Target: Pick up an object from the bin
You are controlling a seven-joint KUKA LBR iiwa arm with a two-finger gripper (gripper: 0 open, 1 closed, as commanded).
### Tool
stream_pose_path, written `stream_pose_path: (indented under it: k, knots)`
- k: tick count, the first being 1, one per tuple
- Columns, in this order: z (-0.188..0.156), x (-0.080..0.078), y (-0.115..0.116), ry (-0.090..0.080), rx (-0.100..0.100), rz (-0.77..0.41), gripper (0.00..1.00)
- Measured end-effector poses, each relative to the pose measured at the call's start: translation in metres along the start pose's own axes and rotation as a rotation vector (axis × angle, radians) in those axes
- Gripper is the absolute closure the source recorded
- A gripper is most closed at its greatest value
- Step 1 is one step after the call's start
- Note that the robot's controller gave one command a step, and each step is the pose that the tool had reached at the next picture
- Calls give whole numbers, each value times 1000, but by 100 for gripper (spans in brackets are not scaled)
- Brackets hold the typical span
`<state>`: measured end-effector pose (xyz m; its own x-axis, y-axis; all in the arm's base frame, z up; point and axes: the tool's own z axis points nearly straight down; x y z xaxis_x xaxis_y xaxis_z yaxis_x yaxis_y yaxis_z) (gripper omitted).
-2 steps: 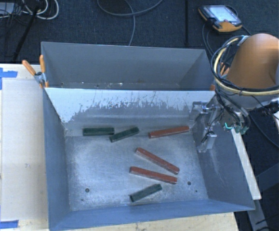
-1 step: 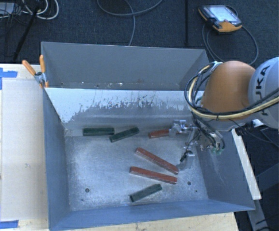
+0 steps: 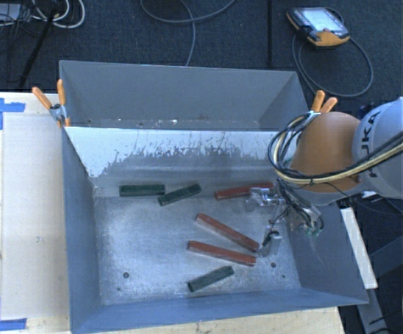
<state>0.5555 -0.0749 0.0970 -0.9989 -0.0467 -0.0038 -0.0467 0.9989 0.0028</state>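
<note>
**A:** We are starting at the left of the grey bin (image 3: 83,256). The left green bar (image 3: 142,190) is lying flat by the back slope, and the tilted green bar (image 3: 179,194) is resting just beside it.

**B:** Moving on, we are finding the front green bar (image 3: 210,278) alone near the front wall. Above it the lower brown bar (image 3: 220,252) and the middle brown bar (image 3: 227,232) are lying close together, loose and flat.

**A:** Further right, the upper brown bar (image 3: 241,193) is pointing at the gripper (image 3: 266,220), which is hanging low because the arm is entering from that side.

**B:** We are reading its fingers (image 3: 271,243) as spread, pinching nothing. They are bracketing bare floor between the right ends of the upper and middle brown bars, so we are judging one of those the likeliest pick.
</note>
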Motion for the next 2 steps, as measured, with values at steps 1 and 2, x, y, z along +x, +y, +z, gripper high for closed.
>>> stream_pose_path:
  k: [1,2]
  knots:
    - [27,-11,111,3,1,35,100]
    - [27,-11,111,3,2,34,100]
